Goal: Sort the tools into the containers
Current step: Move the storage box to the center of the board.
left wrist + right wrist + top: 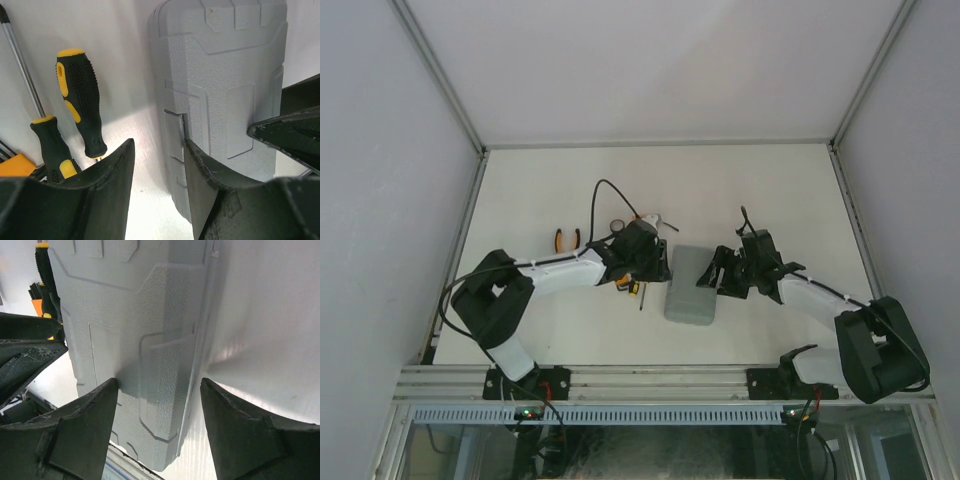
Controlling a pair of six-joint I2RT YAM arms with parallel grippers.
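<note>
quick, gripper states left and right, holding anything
left gripper: open, astride the grey case edge, nothing held.
right gripper: open, astride its other edge, nothing held.

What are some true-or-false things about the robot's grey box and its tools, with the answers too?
1. The grey case is closed. True.
2. The pliers lie inside the case. False: they lie on the table, left of the case.
3. The two screwdrivers have black-and-yellow handles. True.
4. The right claw is holding a screwdriver. False: it is open and holds nothing, poised over the case's right edge.
5. The left claw is open at the case's left edge. True.
</note>
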